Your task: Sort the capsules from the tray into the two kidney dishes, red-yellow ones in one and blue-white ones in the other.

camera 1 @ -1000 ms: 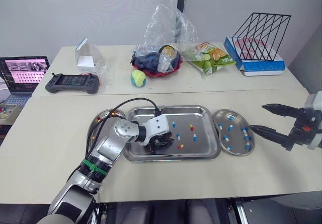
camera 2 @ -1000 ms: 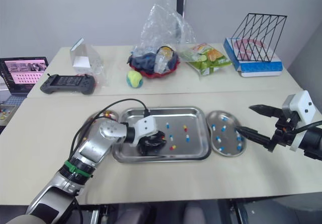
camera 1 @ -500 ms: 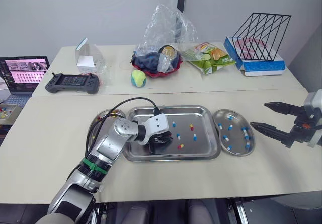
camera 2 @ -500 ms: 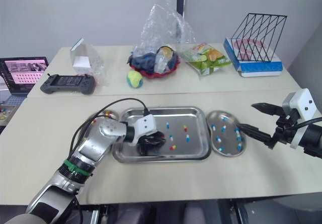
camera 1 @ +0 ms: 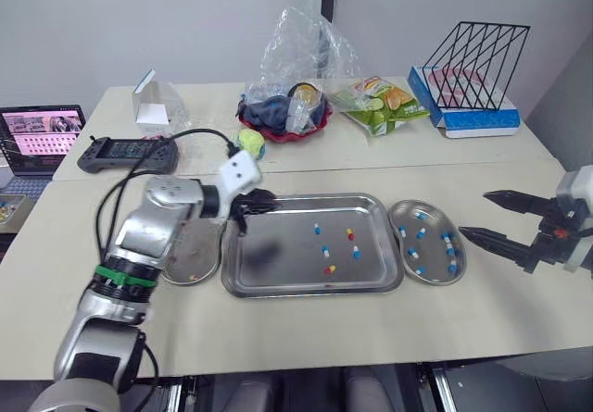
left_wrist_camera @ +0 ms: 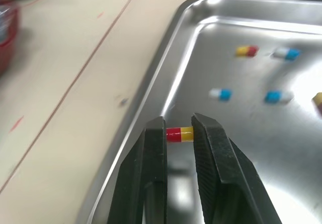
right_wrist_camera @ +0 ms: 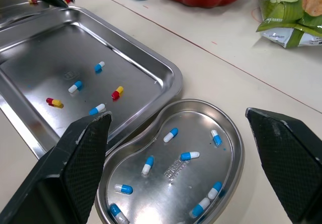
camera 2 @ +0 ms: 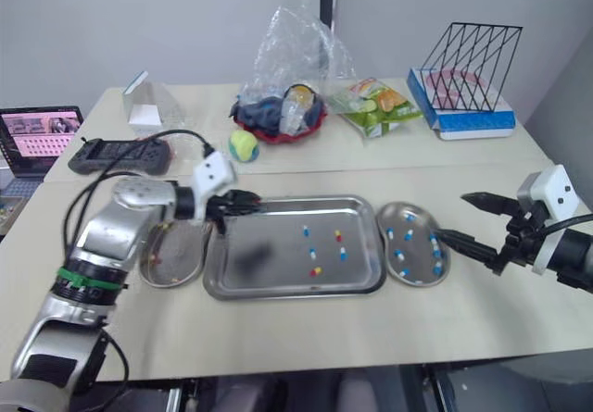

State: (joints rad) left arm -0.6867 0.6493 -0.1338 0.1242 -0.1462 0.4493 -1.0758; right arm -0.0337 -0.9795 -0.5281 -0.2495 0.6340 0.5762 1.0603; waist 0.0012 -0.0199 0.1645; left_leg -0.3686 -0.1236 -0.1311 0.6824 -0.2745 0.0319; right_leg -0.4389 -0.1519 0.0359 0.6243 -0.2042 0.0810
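Observation:
My left gripper (camera 1: 267, 203) hovers over the far left corner of the steel tray (camera 1: 269, 264). It is shut on a red-yellow capsule (left_wrist_camera: 179, 134), clamped between its black fingers (left_wrist_camera: 153, 148). Loose in the tray lie two red-yellow capsules (camera 1: 350, 234) and three blue-white ones (camera 1: 325, 250). The left kidney dish (camera 1: 190, 245) holds red-yellow capsules (camera 1: 192, 276). Several blue-white capsules (right_wrist_camera: 171, 134) lie in the right kidney dish (camera 1: 428, 262). My right gripper (camera 1: 474, 214) stands open, just right of that dish and above the table.
Beyond the table's left edge is a laptop; on the back table are a game controller (camera 1: 128, 156), a clear box (camera 1: 153, 106), a tennis ball (camera 1: 250, 141), a red bowl under a plastic bag (camera 1: 287, 116), a snack bag (camera 1: 380, 97) and a wire rack (camera 1: 477, 51).
My left gripper has risen from the tray's left middle and swung back and left to the tray's far left corner, carrying the red-yellow capsule. The right gripper has barely moved.

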